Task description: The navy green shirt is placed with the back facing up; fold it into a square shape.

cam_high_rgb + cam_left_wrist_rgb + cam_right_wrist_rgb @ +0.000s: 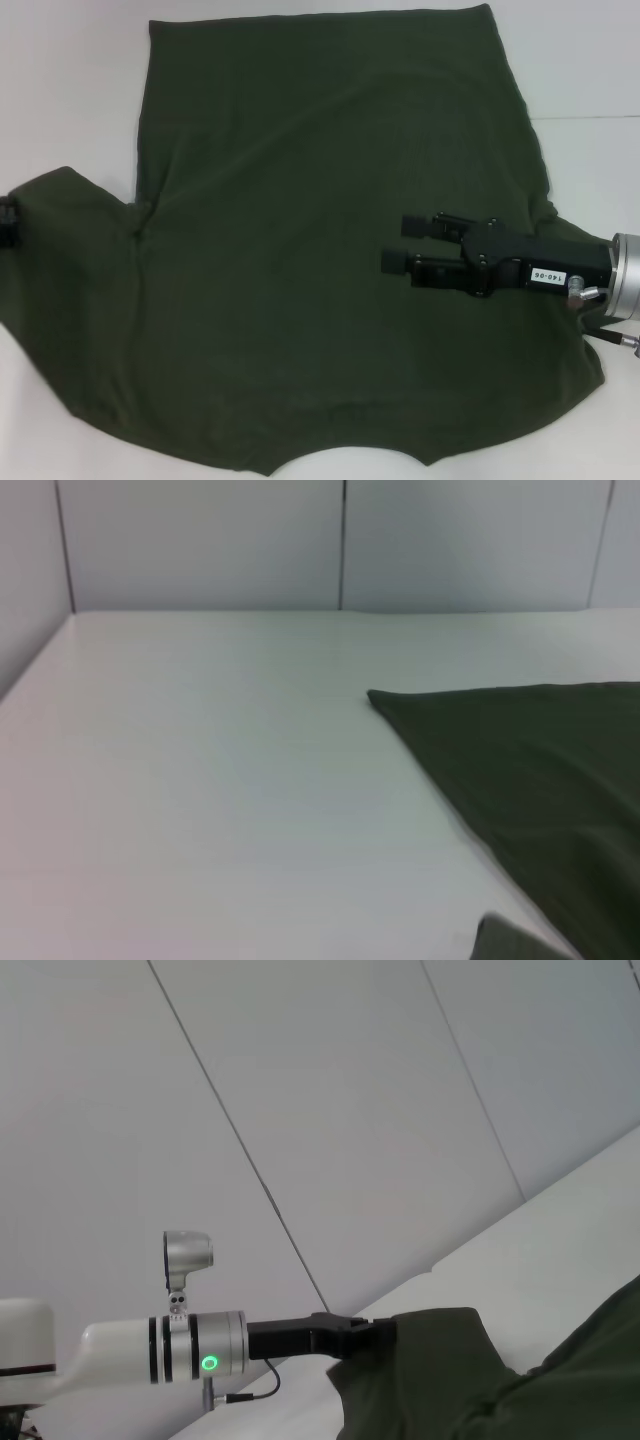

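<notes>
The right hand [392, 243], fingers parted, hovers over the navy green shirt [300, 270] spread on the white table [70, 90].

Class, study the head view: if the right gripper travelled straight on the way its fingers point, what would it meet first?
The right gripper points toward the robot's left, over the navy green shirt. Only shirt fabric lies ahead, probably; its height above the cloth is unclear.

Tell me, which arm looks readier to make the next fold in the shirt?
Probably the left: its gripper is at the shirt's sleeve edge. The right gripper hangs open above the shirt's middle, holding nothing.
</notes>
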Controlling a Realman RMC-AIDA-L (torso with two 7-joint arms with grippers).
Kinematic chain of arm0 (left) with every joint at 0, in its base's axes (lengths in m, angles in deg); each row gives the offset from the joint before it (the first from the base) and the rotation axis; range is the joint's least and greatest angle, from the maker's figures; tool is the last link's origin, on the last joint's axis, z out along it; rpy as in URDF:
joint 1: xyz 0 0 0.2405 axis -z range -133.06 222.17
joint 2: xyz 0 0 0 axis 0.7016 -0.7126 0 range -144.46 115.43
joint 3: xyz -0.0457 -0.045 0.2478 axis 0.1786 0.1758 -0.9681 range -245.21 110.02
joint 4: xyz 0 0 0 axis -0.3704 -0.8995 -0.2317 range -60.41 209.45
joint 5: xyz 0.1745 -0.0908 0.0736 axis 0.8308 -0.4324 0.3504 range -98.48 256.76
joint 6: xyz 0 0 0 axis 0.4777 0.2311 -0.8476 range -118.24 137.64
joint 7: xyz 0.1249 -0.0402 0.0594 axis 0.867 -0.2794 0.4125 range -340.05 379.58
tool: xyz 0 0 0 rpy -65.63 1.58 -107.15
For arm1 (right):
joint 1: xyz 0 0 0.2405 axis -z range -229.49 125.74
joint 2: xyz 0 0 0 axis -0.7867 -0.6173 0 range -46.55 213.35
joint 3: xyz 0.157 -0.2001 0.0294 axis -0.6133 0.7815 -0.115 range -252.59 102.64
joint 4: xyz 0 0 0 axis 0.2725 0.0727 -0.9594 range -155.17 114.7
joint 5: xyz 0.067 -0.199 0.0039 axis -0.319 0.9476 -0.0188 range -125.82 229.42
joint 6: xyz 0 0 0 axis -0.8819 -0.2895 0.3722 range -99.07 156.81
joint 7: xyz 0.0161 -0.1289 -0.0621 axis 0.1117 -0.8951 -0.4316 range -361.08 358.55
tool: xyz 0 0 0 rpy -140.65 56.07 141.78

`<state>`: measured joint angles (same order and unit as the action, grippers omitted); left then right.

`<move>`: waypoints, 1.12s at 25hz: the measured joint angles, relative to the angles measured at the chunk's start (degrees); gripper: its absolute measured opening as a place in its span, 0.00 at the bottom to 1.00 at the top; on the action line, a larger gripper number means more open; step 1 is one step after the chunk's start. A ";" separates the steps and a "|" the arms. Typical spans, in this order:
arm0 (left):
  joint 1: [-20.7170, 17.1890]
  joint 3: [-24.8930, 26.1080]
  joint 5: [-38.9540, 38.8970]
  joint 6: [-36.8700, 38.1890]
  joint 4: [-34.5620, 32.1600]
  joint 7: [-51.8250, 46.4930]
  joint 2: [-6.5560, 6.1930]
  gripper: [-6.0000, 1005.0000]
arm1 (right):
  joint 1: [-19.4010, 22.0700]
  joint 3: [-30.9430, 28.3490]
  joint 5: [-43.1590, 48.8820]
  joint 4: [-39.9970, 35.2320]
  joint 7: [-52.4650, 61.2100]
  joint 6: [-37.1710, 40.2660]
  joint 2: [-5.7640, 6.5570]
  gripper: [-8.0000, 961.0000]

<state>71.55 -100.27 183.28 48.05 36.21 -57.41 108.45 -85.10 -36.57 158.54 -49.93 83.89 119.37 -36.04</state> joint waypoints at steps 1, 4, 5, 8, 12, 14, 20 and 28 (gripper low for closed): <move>0.16 -0.15 0.09 -0.60 -0.30 0.11 0.03 0.00 | 0.00 0.00 -0.02 0.13 -0.04 -0.05 0.00 0.93; 0.60 -0.33 0.40 -1.79 -0.66 0.70 0.09 0.00 | 0.00 0.00 -0.06 0.47 -0.06 -0.20 -0.05 0.93; 0.66 -0.33 0.41 -1.85 -0.68 0.81 0.09 0.00 | 0.00 0.00 -0.08 0.63 -0.06 -0.21 -0.07 0.93; 0.83 -0.33 0.43 -1.86 -0.77 0.97 0.16 0.00 | 0.00 0.00 -0.15 0.78 -0.08 -0.22 -0.09 0.93; 0.75 -0.71 0.45 -1.35 -1.22 0.96 0.83 0.00 | 0.00 0.00 -0.15 0.79 -0.08 -0.22 -0.08 0.93; 0.35 -1.75 0.44 -0.68 -1.35 0.52 1.01 0.00 | 0.00 0.00 -0.15 0.79 -0.08 -0.22 -0.09 0.93; -1.96 -5.59 0.23 10.67 -2.59 -3.37 1.12 0.00 | 0.01 0.00 -0.15 0.78 -0.06 -0.20 -0.08 0.93; -2.47 -5.74 -0.19 24.77 -4.90 -7.00 1.22 0.00 | 0.04 0.00 -0.13 0.79 -0.38 -0.15 -0.08 0.93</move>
<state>69.08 -106.01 183.09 72.81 31.31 -64.41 109.67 -85.07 -36.56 158.41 -49.15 83.51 119.22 -36.12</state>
